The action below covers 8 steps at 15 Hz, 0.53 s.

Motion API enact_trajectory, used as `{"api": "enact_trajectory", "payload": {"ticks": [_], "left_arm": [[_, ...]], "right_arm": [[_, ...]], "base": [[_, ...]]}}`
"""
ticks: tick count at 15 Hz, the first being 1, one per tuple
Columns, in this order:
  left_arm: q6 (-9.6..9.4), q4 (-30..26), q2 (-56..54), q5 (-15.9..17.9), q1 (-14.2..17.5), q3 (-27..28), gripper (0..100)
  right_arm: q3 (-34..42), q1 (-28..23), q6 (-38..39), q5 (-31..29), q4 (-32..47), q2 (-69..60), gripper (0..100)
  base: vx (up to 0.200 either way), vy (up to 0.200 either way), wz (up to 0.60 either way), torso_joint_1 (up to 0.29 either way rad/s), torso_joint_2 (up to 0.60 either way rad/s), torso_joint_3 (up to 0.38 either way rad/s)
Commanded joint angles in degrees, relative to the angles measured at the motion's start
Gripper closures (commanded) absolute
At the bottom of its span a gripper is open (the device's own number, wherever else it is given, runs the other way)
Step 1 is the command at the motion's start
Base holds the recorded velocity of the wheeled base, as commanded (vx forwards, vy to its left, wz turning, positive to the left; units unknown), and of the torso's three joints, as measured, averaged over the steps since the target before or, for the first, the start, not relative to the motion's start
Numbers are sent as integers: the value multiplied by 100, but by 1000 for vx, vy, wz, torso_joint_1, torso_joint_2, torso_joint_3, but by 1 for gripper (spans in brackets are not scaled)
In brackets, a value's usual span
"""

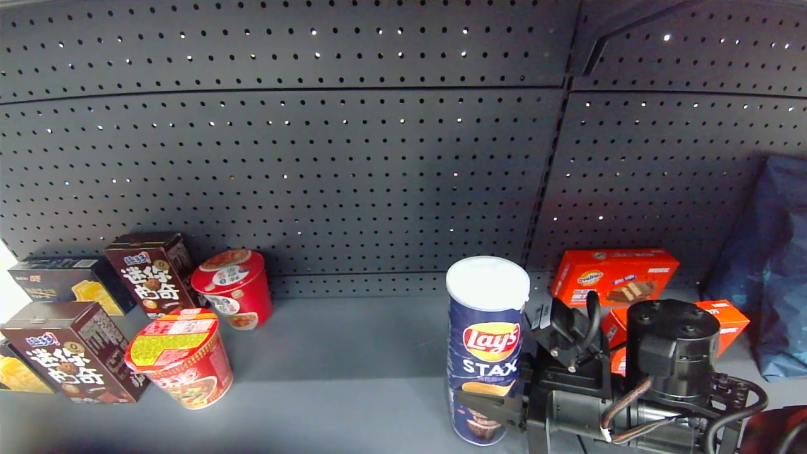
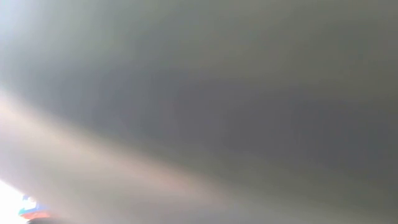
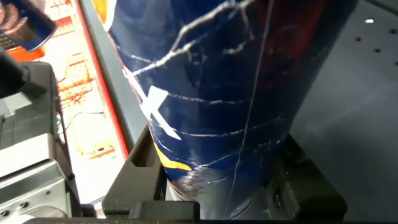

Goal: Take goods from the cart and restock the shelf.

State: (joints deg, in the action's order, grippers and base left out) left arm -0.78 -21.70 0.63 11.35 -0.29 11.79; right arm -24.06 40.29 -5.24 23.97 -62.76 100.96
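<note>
A tall blue chips can [image 1: 487,340] with a white lid stands upright on the grey shelf [image 1: 340,359], right of the middle. My right gripper [image 1: 490,403] is shut on its lower part, coming in from the right. In the right wrist view the can [image 3: 230,93] sits between the two dark fingers [image 3: 140,171], one on each side of its wall.
Dark brown snack boxes [image 1: 69,350] and two red noodle cups [image 1: 186,362] stand at the shelf's left end. Orange boxes [image 1: 615,274] lie behind my right arm, with a blue bag [image 1: 772,271] at the far right. A perforated back panel [image 1: 315,157] closes the shelf.
</note>
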Motion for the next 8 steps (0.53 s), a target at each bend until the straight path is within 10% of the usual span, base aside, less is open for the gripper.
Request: {"api": "enact_trajectory", "payload": {"ticks": [1,8], "left_arm": [[-1,-1,-2,-1,-6,-1,100],[-1,-1,-2,16,3,-1,100]], "right_arm": [[-11,84,-3,3,-8,125,100],[-81,111,-3,3,-140,398,100]], "base": [[0,0,0,0,0,0],[0,0,0,0,0,0]]}}
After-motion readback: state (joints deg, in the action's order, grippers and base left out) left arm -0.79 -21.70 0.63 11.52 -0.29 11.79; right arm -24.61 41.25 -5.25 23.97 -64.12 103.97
